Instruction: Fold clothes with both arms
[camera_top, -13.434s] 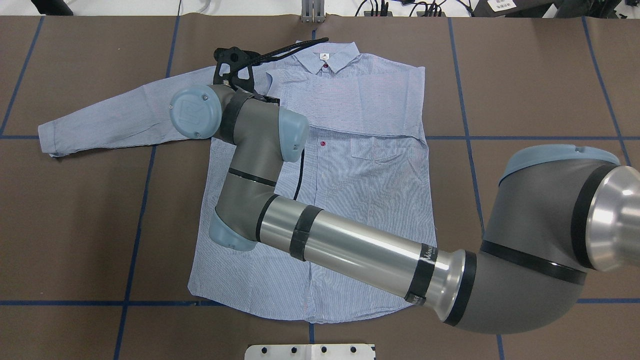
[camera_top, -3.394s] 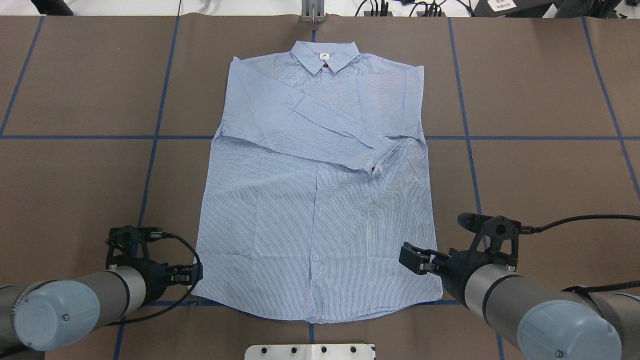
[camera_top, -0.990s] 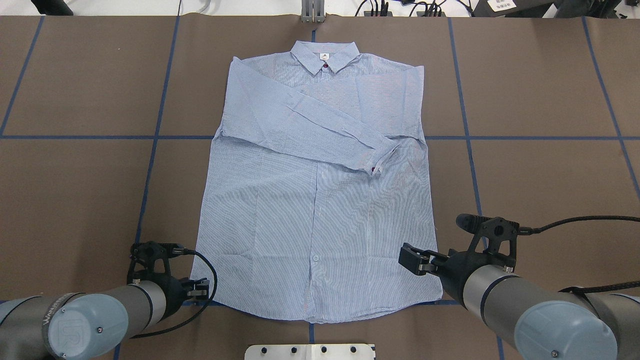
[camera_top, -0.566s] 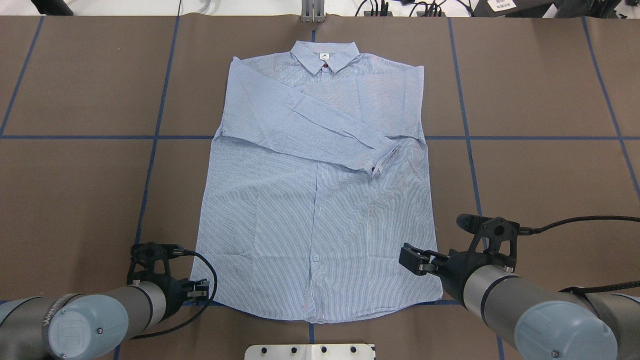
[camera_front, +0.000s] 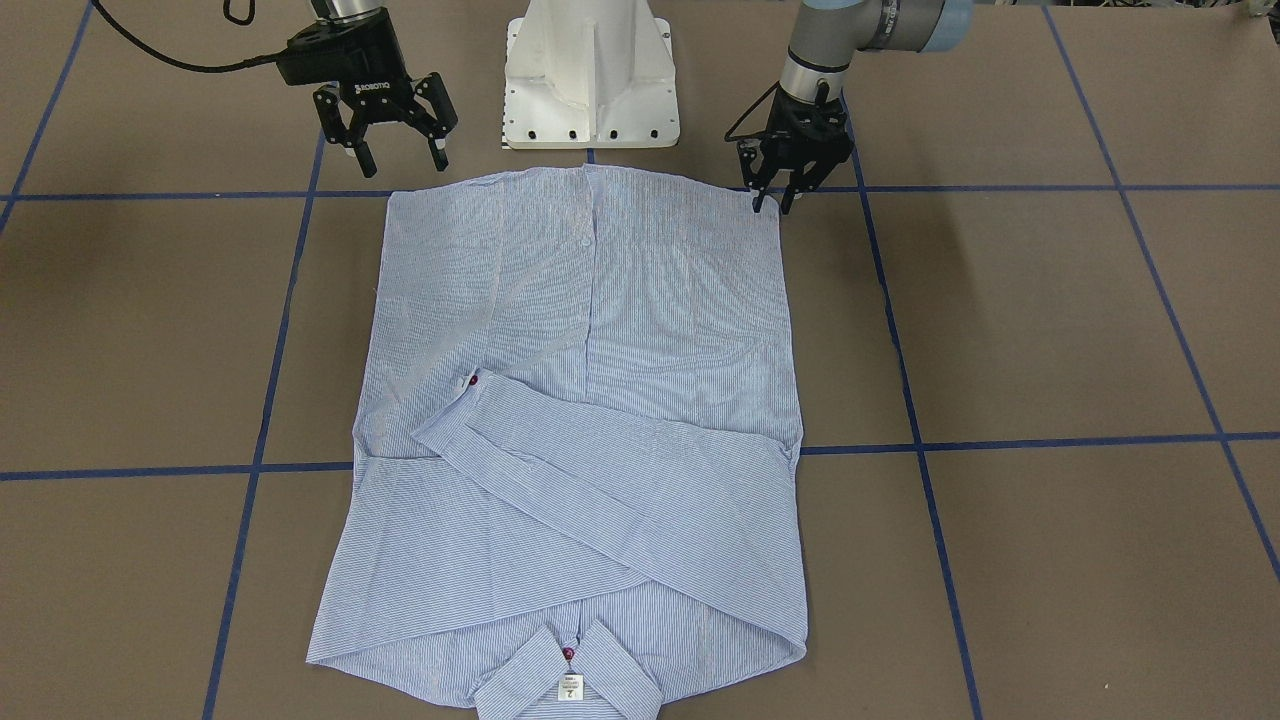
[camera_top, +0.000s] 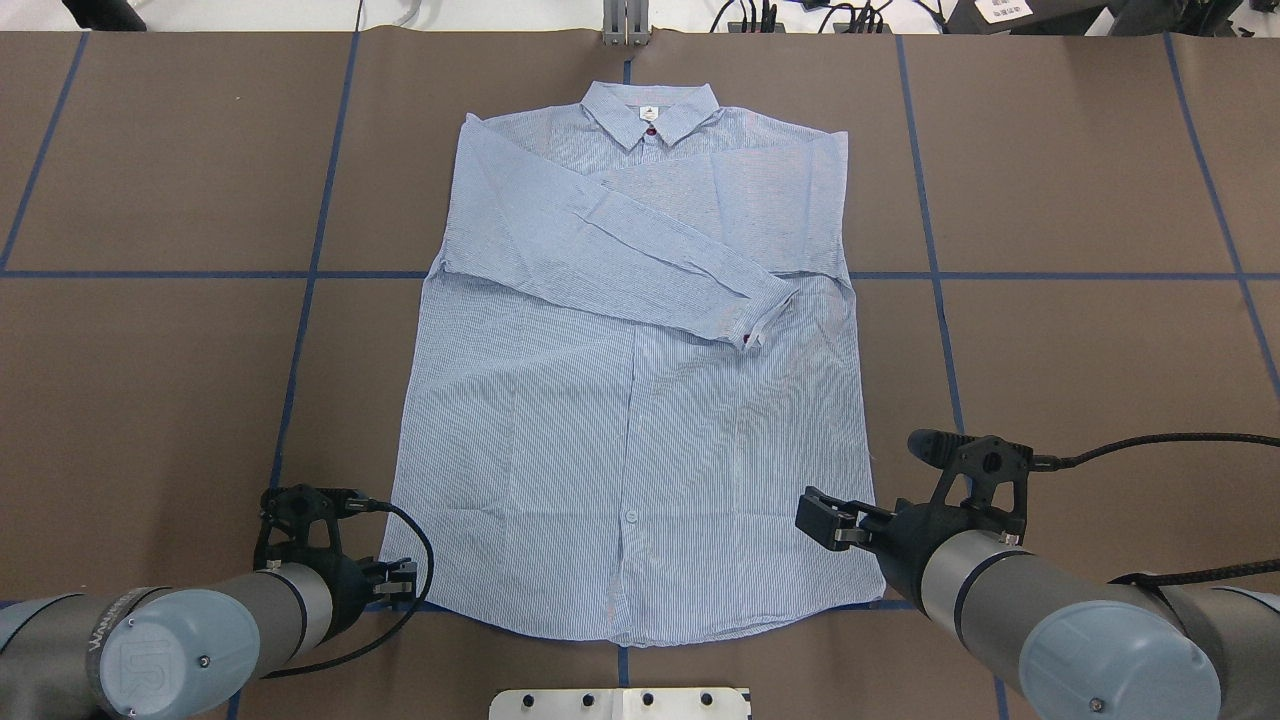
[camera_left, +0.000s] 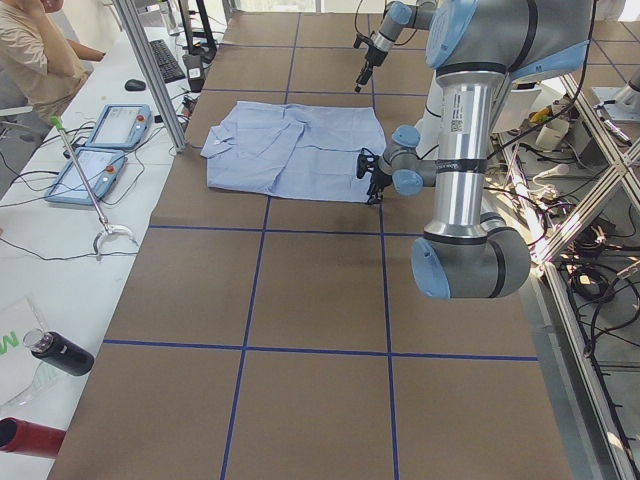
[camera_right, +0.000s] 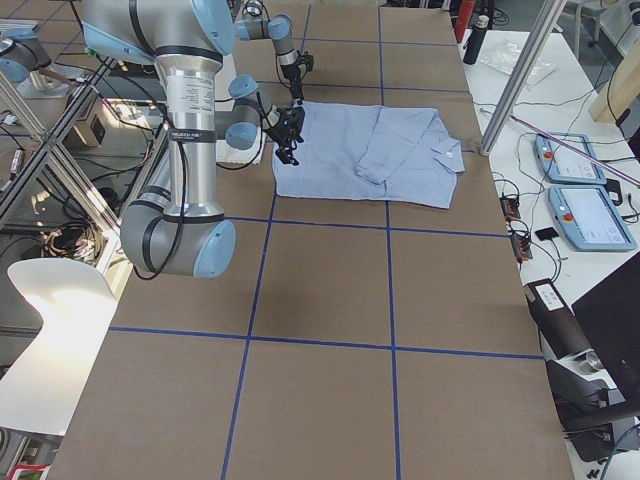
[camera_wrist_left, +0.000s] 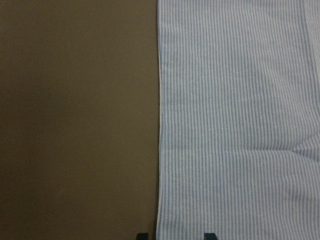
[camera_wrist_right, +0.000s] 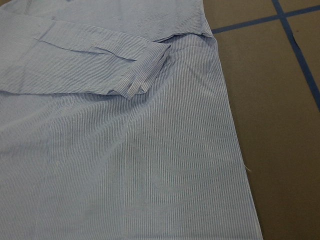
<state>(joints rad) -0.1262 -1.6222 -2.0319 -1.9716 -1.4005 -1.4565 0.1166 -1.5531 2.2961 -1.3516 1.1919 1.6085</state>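
Brown table (camera_front: 1050, 330), blue tape grid (camera_front: 1000, 443). Shirt (camera_front: 600, 400) lay flat. Left gripper (camera_front: 770, 205), part-open, straddled its hem corner; right gripper (camera_front: 403, 163) gaped empty beside the other.

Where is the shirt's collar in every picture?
Exterior front-facing: collar at bottom middle.
Overhead exterior: collar at top middle.
Exterior left: collar, upper left.
Exterior right: collar, upper right.
Left wrist-mounted: not in it.
Right wrist-mounted: not in it.
Landmark: the folded sleeve's cuff.

Robotics lab: teach pendants (camera_right: 590, 216), aluminium framing (camera_left: 150, 78), blue-taped table (camera_front: 1050, 300), cabling.
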